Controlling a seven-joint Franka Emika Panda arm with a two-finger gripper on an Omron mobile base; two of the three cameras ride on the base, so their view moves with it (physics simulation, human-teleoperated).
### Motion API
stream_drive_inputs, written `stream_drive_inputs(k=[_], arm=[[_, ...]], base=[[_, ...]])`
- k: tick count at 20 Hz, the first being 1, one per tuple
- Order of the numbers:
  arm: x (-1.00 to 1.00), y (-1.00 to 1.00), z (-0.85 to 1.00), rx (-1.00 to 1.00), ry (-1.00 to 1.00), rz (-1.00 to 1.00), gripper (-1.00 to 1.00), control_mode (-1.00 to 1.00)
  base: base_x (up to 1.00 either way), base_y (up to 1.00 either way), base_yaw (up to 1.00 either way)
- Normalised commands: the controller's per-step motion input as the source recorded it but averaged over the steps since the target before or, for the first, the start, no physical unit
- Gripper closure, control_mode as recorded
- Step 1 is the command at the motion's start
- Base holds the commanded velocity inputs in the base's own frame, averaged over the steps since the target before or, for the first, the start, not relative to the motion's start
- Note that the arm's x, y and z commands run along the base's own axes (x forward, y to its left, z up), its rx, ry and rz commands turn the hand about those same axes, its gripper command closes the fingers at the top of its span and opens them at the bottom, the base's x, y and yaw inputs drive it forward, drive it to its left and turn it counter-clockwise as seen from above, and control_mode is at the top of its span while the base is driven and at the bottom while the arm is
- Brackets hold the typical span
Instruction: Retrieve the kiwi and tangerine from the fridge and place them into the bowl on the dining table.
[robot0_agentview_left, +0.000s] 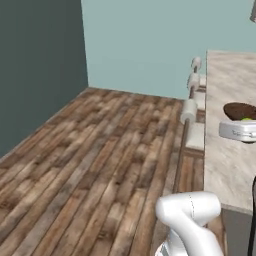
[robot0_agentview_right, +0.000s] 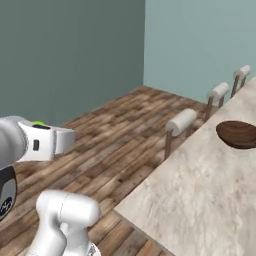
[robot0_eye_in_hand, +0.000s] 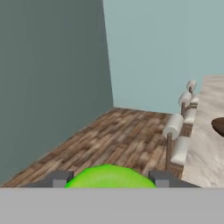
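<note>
The yellow-green kiwi (robot0_eye_in_hand: 109, 176) sits between my two dark fingertips, with my gripper (robot0_eye_in_hand: 109, 180) shut on it. A sliver of the kiwi (robot0_agentview_right: 39, 123) shows on top of the white hand of my gripper (robot0_agentview_right: 41, 126), which hangs over the wooden floor, well left of the dining table (robot0_agentview_right: 200, 200). The dark-brown wooden bowl (robot0_agentview_right: 238, 134) rests on the table's far part. In the left base view my gripper (robot0_agentview_left: 245, 122) with the kiwi (robot0_agentview_left: 246, 119) overlaps the bowl (robot0_agentview_left: 239, 109). The tangerine and the fridge are out of view.
White-cushioned stools (robot0_agentview_right: 181, 121) line the table's left edge, also the stools (robot0_agentview_left: 190, 111) (robot0_eye_in_hand: 174, 126). Wooden floor (robot0_agentview_left: 100, 160) spreads to the left, up to a dark grey-green wall (robot0_agentview_left: 35, 65) and a pale blue wall (robot0_agentview_left: 150, 45).
</note>
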Motion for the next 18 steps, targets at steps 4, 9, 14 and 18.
stream_drive_inputs(k=[4, 9, 14, 18], arm=[[0.00, 0.00, 0.00, 0.00, 0.00, 0.00, 1.00, 1.00], [0.00, 0.00, 0.00, 0.00, 0.00, 0.00, 1.00, 1.00], [0.00, 0.00, 0.00, 0.00, 0.00, 0.00, 1.00, 1.00], [0.00, 0.00, 0.00, 0.00, 0.00, 0.00, 1.00, 1.00]], base=[[0.24, 0.00, -0.46], [0.38, 0.15, -0.48], [0.44, 0.32, -0.51], [0.43, 0.40, -0.53]])
